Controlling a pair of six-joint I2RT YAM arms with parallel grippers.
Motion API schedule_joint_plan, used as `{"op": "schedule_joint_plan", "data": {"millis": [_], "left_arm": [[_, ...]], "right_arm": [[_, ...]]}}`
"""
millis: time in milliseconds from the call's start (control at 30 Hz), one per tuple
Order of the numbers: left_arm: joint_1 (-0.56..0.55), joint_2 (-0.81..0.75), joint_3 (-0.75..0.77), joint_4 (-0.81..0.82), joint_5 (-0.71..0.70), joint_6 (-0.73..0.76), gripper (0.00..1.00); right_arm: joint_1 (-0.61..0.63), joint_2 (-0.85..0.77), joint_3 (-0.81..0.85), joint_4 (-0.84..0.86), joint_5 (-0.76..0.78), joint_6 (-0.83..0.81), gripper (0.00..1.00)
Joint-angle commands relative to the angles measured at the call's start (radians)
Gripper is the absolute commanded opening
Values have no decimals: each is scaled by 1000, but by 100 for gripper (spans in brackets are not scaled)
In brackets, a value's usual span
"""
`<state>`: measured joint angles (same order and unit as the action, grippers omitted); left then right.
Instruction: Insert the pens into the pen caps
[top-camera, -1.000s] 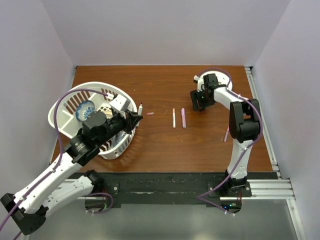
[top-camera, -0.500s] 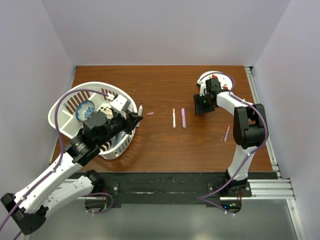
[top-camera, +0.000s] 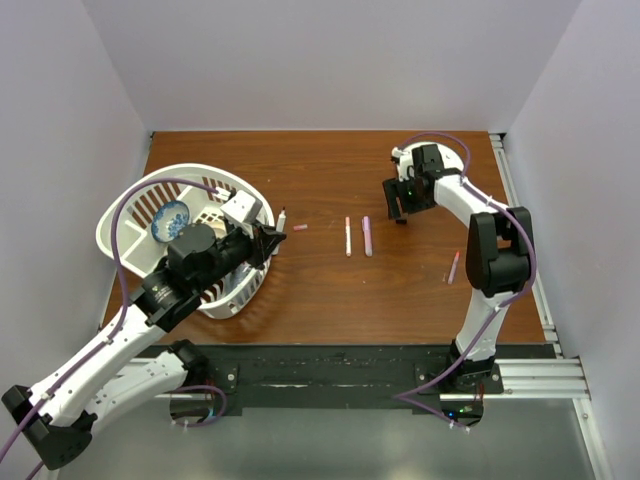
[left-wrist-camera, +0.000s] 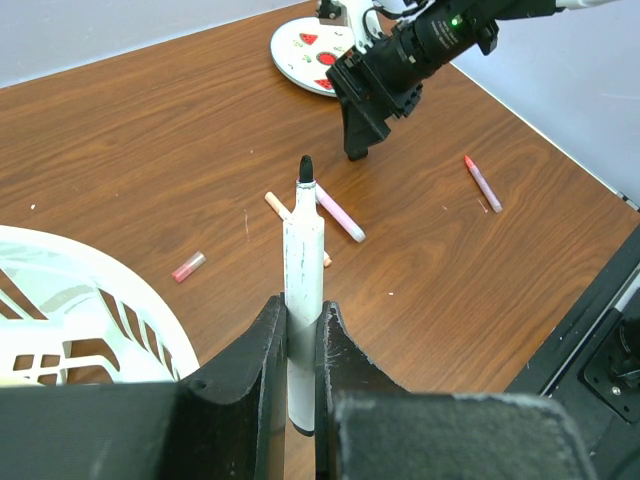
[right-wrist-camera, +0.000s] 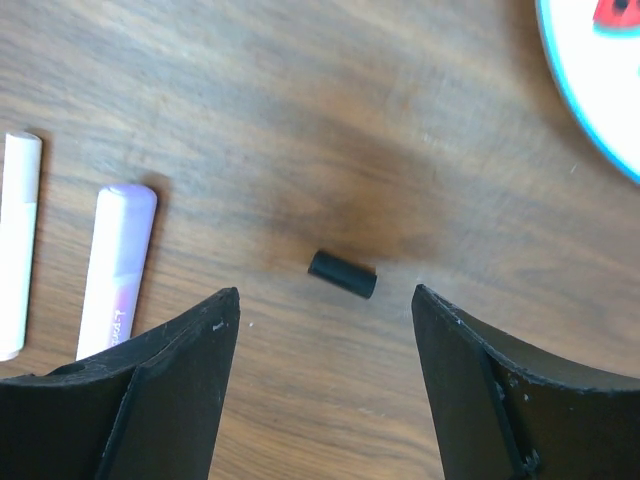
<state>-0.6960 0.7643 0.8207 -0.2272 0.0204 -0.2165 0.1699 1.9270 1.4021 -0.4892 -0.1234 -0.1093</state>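
Left gripper (left-wrist-camera: 298, 312): clamps shut on the lower barrel of a black-tipped pen (left-wrist-camera: 302, 240) and holds it upright, nib uppermost and bare. White barrel, faintly smudged grey, narrowing through a small collar to a short black tip. Hangs at the right-hand rim of a white basket (top-camera: 130, 205), a blue-patterned dish (top-camera: 170, 220) lying inside.

Just right of those jaws, on the brown wooden table (top-camera: 300, 170): a pink cap (top-camera: 300, 228), tiny and translucent, lying on its side, apart from everything else.

Further right, near the table's middle, two pens lying side by side, almost parallel and not touching. First a peach-ended pen (top-camera: 348, 237), slim and white-bodied. Then a lilac pen (top-camera: 367, 236), slightly thicker, pale violet-pink with a rounded end.

Right gripper (top-camera: 400, 210): points down at the table, right of the lilac pen and a little farther back, jaws spread wide and grasping nothing. Straddles a black cap (right-wrist-camera: 342, 274) in the wrist view. Short, dark, plain cylinder, lying on its side at a slight slant. Sits on bare wood between the two black fingers (right-wrist-camera: 170, 390), touching neither.

Behind that gripper, a round white plate (left-wrist-camera: 300, 50) with red spots and a blue rim.

Toward the right edge, well apart from the other pens, a pink pen (top-camera: 454, 267) with a red tip, lying slanted beside the right arm.
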Motion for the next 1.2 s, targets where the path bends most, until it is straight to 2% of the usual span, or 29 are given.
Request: {"op": "schedule_joint_plan", "data": {"millis": [0, 400, 533, 867, 1100, 1167], "left_arm": [[4, 0, 0, 25, -10, 9, 0], [3, -5, 1, 26, -11, 9, 0], [3, -10, 0, 26, -7, 8, 0], [3, -23, -2, 29, -2, 5, 0], [3, -26, -5, 32, 0, 3, 0], [3, -26, -5, 32, -2, 3, 0]], "right_arm": [[2, 33, 58, -26, -45, -62, 74], [2, 79, 69, -31, -94, -84, 67], [0, 75, 61, -41, -107, -75, 60], [17, 21, 6, -45, -127, -53, 52], [26, 38, 32, -84, -130, -66, 38], [34, 38, 37, -83, -118, -69, 37]]}}
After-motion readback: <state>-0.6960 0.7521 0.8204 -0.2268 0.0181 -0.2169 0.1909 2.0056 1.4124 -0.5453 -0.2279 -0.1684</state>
